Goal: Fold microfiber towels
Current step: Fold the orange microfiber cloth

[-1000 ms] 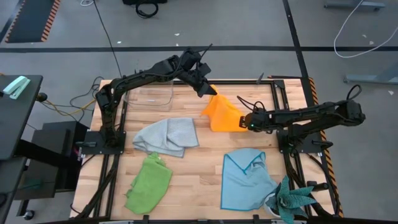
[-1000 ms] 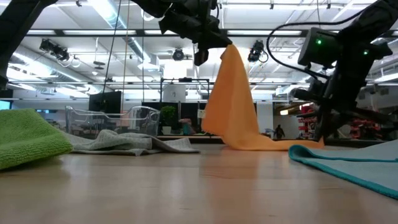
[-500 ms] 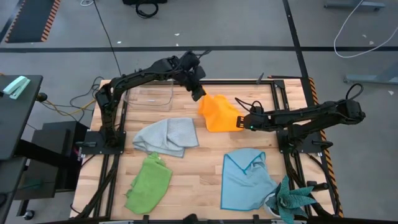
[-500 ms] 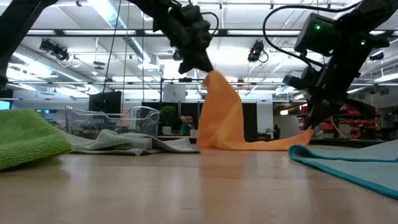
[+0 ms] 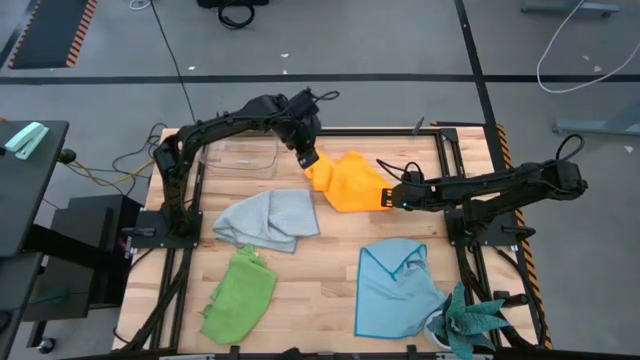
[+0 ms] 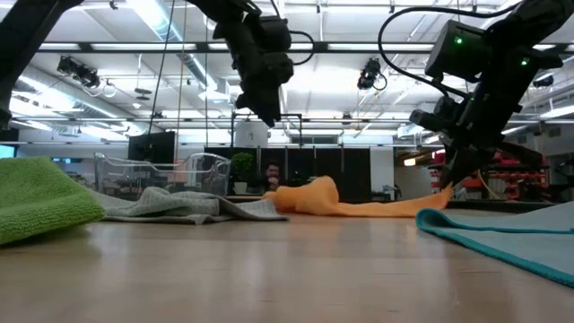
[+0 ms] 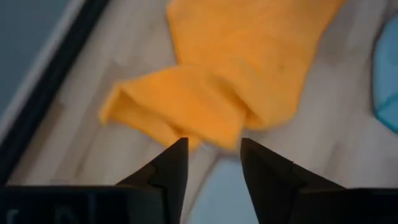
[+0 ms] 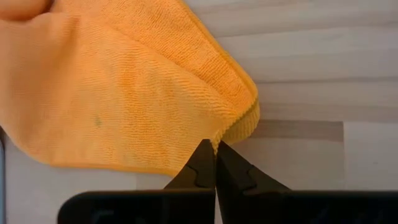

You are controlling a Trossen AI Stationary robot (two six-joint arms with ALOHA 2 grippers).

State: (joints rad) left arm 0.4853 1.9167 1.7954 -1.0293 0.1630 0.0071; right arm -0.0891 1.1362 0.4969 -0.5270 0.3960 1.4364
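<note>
Orange towel (image 5: 348, 182) unlabelled, right tool (image 8: 215, 157) pinching edge

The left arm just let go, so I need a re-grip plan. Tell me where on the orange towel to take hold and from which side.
Take the loose folded corner of the orange towel with the left end effector, coming straight down. That corner is doubled into a raised ridge on the table, so there is an edge to pinch. The right end effector is shut on the opposite edge, so the cloth should stay put.

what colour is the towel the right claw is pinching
Orange-yellow towel, plain with no pattern; the right claw grips its edge. Clearest in the right wrist view.
</note>
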